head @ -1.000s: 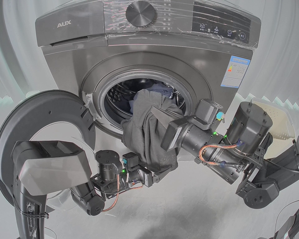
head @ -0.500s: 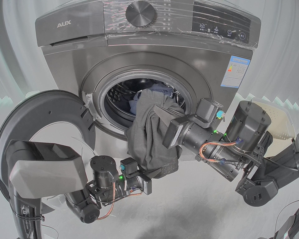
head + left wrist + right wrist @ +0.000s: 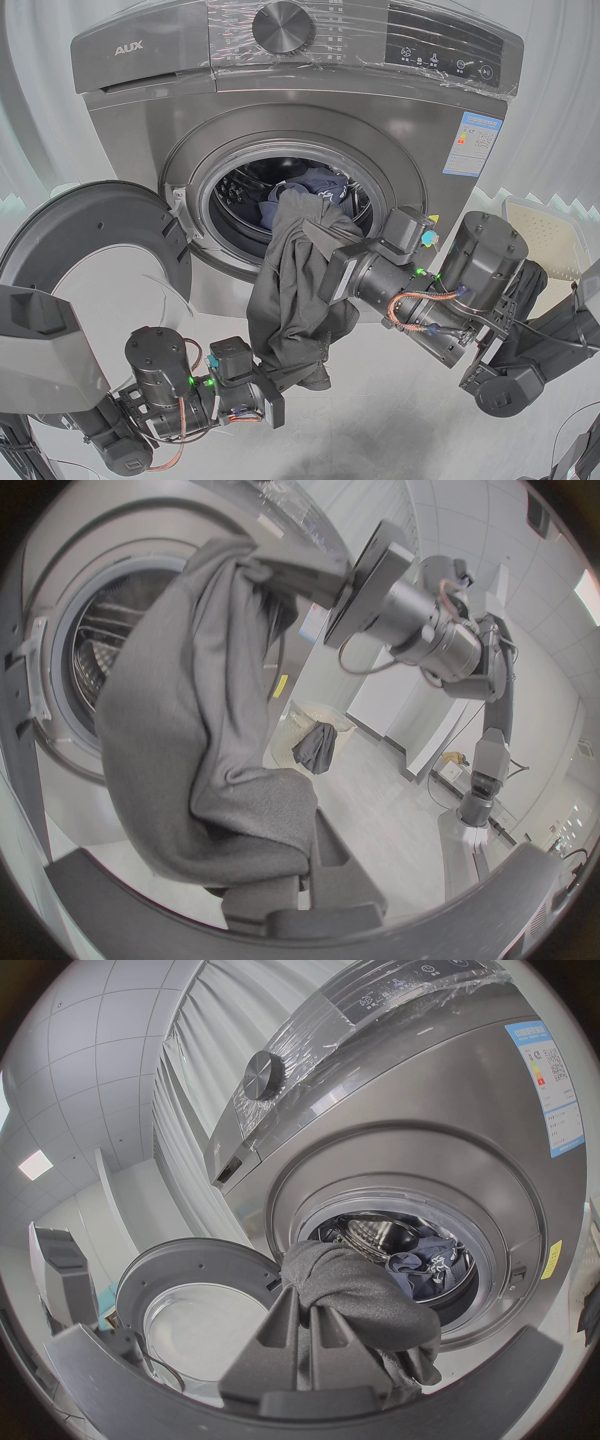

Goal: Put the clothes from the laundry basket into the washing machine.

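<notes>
Pinching top fold of dark grey garment with right hand, at open mouth of washing machine. Pinching lower hem of same garment with left hand, lower, in front of machine. Hanging slack between both hands. Blue clothes in drum. Door swung open at left. Laundry basket at right, dark cloth draped over rim.
</notes>
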Controlling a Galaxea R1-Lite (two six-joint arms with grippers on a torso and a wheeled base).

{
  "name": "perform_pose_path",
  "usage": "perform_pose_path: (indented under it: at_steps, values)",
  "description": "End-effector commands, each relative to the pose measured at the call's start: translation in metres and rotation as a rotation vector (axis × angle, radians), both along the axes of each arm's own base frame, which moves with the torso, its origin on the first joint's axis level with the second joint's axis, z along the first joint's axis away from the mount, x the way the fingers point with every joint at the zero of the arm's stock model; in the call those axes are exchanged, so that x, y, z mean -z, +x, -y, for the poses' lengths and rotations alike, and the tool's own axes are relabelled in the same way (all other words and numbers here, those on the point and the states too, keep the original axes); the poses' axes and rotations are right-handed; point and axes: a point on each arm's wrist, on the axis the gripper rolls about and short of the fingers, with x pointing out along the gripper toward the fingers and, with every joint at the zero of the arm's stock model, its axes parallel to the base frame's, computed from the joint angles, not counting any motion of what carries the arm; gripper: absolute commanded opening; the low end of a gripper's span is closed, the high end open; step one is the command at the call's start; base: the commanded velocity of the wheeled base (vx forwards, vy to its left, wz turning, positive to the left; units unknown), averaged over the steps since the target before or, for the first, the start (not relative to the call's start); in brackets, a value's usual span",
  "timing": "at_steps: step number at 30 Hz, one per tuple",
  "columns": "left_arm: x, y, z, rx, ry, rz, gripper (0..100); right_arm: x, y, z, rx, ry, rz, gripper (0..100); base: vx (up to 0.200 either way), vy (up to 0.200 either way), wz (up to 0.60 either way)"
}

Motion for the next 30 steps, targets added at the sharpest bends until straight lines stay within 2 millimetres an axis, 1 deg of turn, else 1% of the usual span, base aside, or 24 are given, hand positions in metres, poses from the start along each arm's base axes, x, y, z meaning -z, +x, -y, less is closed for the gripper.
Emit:
perform_pose_path:
  at_steps: [1, 4, 5, 10, 15, 17, 21, 22, 24, 25, 26, 28, 30]
  values:
    - [-0.022, -0.008, -0.008, -0.001, -0.047, 0.059, 0, 0.004, 0.001, -0.001, 0.0, -0.009, -0.008, 0, 0.0, 0.0, 0.0]
    - [-0.026, -0.009, -0.009, -0.003, -0.057, 0.069, 0, 0.005, 0.0, -0.001, -0.002, -0.012, -0.011, 0, 0.0, 0.0, 0.0]
    - [-0.027, -0.009, -0.01, -0.004, -0.06, 0.072, 0, 0.008, 0.0, 0.0, -0.002, -0.019, -0.017, 100, 0.0, 0.0, 0.0]
    - [-0.034, -0.005, -0.009, -0.014, -0.084, 0.093, 0, 0.015, -0.002, 0.001, -0.002, -0.037, -0.035, 100, 0.0, 0.0, 0.0]
    - [-0.057, 0.009, -0.017, -0.072, -0.153, 0.169, 0, 0.025, -0.007, 0.013, 0.012, -0.076, -0.071, 100, 0.0, 0.0, 0.0]
    - [-0.062, 0.015, -0.02, -0.099, -0.172, 0.176, 0, 0.027, -0.007, 0.02, 0.024, -0.083, -0.078, 100, 0.0, 0.0, 0.0]
    - [-0.066, 0.025, -0.027, -0.136, -0.199, 0.177, 0, 0.027, -0.004, 0.034, 0.061, -0.09, -0.085, 100, 0.0, 0.0, 0.0]
    - [-0.066, 0.025, -0.027, -0.136, -0.199, 0.177, 0, 0.027, -0.004, 0.034, 0.061, -0.09, -0.085, 100, 0.0, 0.0, 0.0]
    - [-0.067, 0.027, -0.029, -0.145, -0.204, 0.177, 0, 0.031, -0.002, 0.045, 0.092, -0.106, -0.1, 100, 0.0, 0.0, 0.0]
    - [-0.067, 0.027, -0.029, -0.145, -0.204, 0.177, 0, 0.031, -0.002, 0.045, 0.092, -0.106, -0.1, 100, 0.0, 0.0, 0.0]
    - [-0.068, 0.027, -0.029, -0.145, -0.206, 0.179, 0, 0.037, -0.001, 0.053, 0.11, -0.123, -0.116, 100, 0.0, 0.0, 0.0]
    - [-0.068, 0.026, -0.029, -0.145, -0.207, 0.181, 0, 0.04, 0.0, 0.056, 0.12, -0.132, -0.124, 100, 0.0, 0.0, 0.0]
    - [-0.07, 0.026, -0.03, -0.145, -0.211, 0.185, 0, 0.046, 0.001, 0.064, 0.138, -0.152, -0.146, 100, 0.0, 0.0, 0.0]
